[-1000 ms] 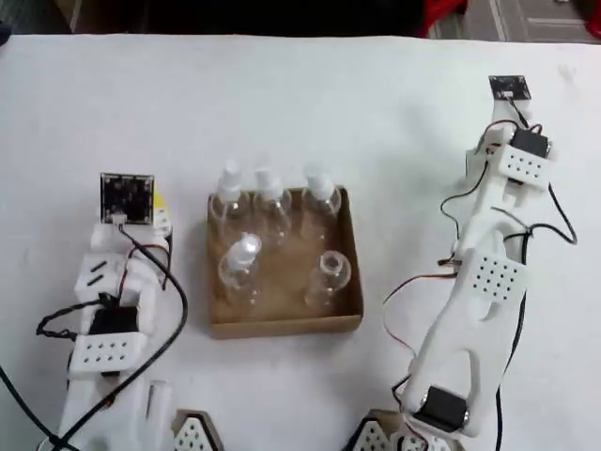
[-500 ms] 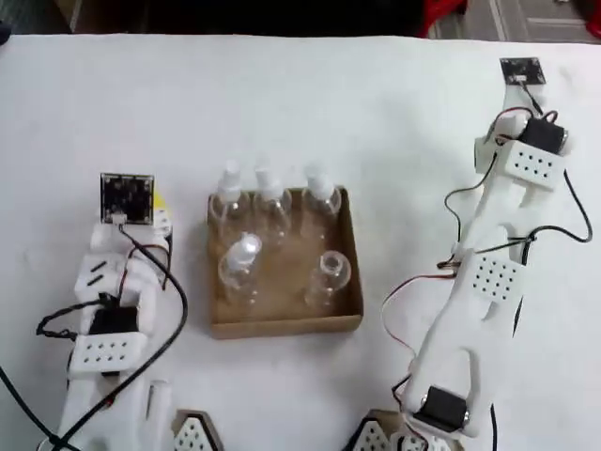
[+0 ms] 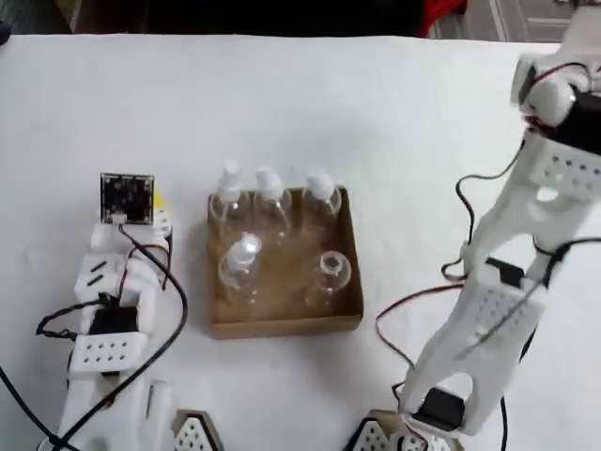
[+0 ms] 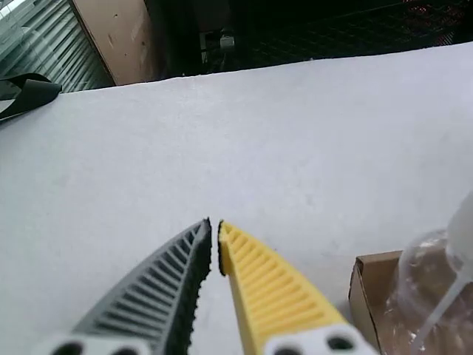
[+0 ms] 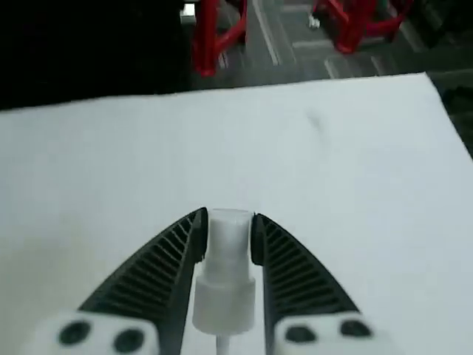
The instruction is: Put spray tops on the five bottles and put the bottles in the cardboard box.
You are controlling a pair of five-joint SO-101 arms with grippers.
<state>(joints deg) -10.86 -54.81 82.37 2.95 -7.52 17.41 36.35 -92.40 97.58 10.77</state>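
The cardboard box [image 3: 352,244] sits mid-table with five clear bottles in it. The three in the back row [image 3: 270,202] and the front-left one [image 3: 240,265] wear white spray tops. The front-right bottle [image 3: 329,274] has a bare neck. In the right wrist view my right gripper [image 5: 225,222] is shut on a white spray top [image 5: 224,275], held above bare table. The right arm [image 3: 526,235] stands raised at the table's far right. My left gripper [image 4: 215,235] is shut with nothing in it, low over the table left of the box [image 4: 369,281].
A white cloth covers the table [image 3: 376,113], with bare room behind and to both sides of the box. The left arm [image 3: 108,319] lies along the front left. Loose cables trail beside both arms. Beyond the table's far edge stand red stands [image 5: 214,29].
The right arm has risen and swung toward the table's far right corner with the spray top in its gripper. The left arm and the bottles have stayed put.
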